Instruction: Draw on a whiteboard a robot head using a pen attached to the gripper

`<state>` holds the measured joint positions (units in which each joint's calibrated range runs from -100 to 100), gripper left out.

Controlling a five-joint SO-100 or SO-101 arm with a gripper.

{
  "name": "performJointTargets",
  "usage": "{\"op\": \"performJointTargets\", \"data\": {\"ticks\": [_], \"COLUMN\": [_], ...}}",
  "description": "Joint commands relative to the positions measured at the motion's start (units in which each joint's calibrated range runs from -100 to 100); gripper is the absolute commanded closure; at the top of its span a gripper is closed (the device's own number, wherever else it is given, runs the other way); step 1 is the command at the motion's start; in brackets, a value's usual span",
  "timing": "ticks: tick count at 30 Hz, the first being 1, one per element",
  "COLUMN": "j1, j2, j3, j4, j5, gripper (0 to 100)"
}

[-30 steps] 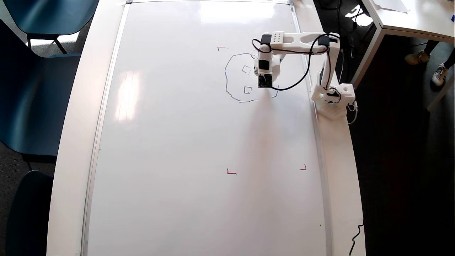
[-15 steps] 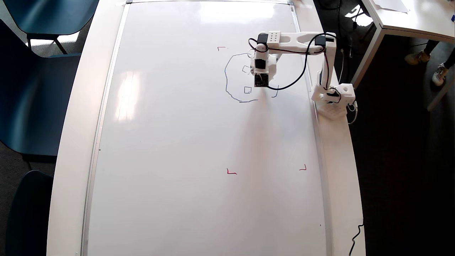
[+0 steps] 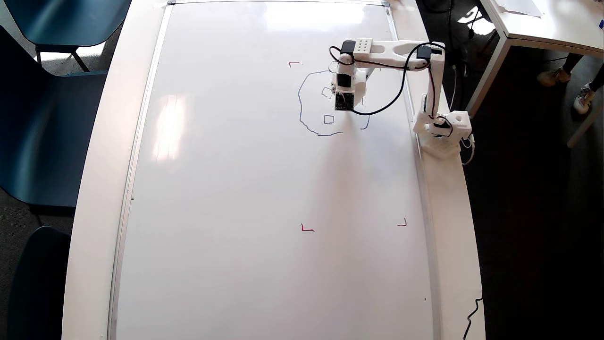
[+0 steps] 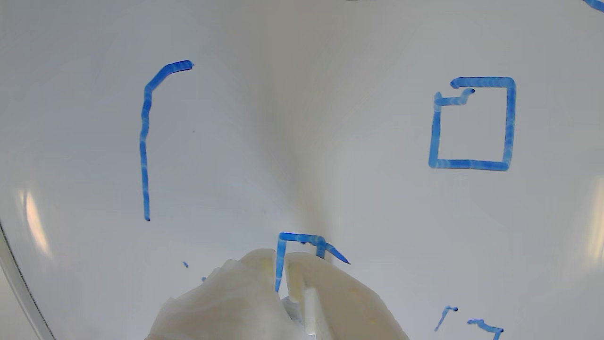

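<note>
Pincer over the half-drawn robot head

The pincer [image 4: 283, 283] is seen pressed together, the pen hidden; whether it is pinched cannot be told. The robot head [image 3: 325, 106] sits upper right on the whiteboard [image 3: 236, 189]; uneven pressure could leave gaps.

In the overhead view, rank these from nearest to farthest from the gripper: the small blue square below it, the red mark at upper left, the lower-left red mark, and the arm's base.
From the gripper:
1. Small blue square, just below-left, inside the robot head outline.
2. Upper-left red mark, above-left.
3. Arm's base, far right at the whiteboard edge.
4. Lower-left red mark, well below.
</note>
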<state>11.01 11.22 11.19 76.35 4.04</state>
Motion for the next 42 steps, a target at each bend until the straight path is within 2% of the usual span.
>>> {"op": "performJointTargets", "data": {"ticks": [1, 35, 42], "j1": [1.40, 2.95, 3.02], "j2": [1.73, -1.12, -1.12], "j3": [-4.52, -5.79, -10.51], "j4": [0.45, 2.80, 5.23], "j5": [0.14, -0.13, -0.24], "gripper": [99, 99, 99]}}
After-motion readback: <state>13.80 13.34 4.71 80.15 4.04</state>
